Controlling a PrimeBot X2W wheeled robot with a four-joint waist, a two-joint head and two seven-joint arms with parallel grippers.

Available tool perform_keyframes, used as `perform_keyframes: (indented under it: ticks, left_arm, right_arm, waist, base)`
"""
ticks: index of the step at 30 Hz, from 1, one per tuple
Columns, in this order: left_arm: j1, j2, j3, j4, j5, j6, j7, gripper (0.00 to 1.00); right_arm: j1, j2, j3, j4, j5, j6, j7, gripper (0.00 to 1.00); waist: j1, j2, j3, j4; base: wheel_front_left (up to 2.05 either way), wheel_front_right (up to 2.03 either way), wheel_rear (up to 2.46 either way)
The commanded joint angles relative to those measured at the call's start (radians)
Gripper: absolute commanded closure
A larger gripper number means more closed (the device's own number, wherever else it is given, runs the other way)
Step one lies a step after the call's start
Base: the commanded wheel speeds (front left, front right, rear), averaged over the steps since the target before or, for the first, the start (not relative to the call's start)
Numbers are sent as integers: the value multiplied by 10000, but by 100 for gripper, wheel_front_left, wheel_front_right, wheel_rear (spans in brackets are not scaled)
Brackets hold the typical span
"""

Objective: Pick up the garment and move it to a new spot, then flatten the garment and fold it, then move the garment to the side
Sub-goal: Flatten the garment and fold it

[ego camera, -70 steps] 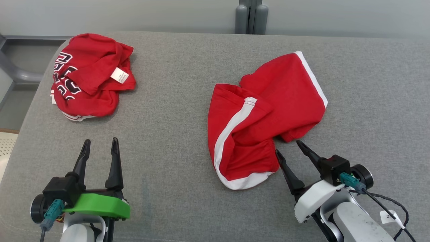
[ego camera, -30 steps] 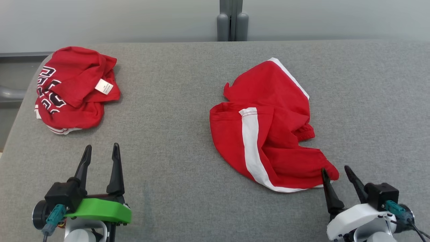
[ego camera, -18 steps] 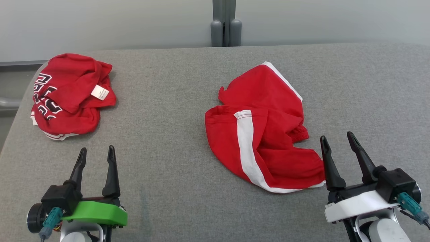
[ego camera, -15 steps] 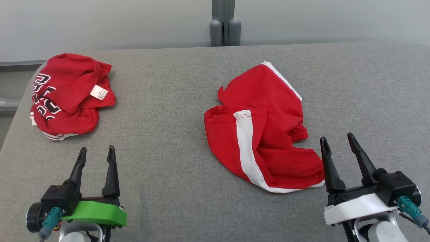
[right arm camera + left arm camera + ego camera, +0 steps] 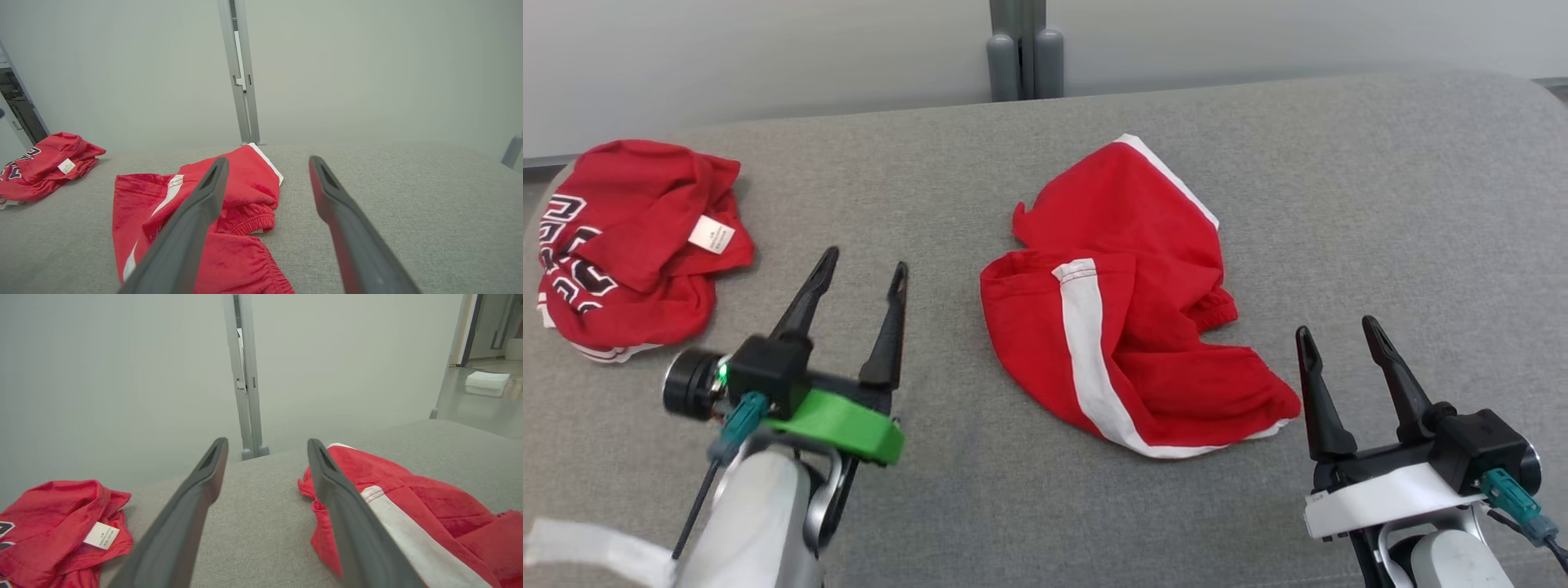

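The red shorts [image 5: 1143, 327] lay crumpled on the tabletop [image 5: 1380, 204] between the left tool [image 5: 864, 261] and right tool [image 5: 1335, 328], both open and empty; flattening seemed next, so each must grab an edge

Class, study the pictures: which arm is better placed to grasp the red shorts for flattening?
Probably right. The right gripper, open, sits beside the near corner of the red shorts; the left gripper, also open, has bare grey surface between it and them.
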Motion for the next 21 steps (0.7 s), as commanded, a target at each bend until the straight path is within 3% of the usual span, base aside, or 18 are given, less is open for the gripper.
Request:
perform_keyframes:
  ticks: [1,10,21]
  left_arm:
    - [-515,165,-343,111,-98,-20,3,0]
    - [-3077,756,-2997,1487,-817,-6,355,0]
    - [-4289,1212,-4946,3797,-1990,0,452,0]
  right_arm:
    - [-141,-29,-1,48,-25,-6,-31,0]
    - [-550,75,93,188,65,-6,-32,0]
    - [-846,311,70,281,184,-4,-32,0]
  waist:
    - [0,0,241,-331]
    - [0,0,1050,-1543]
    - [0,0,1751,-2584]
  base:
    - [0,0,0]
    - [0,0,0]
    - [0,0,0]
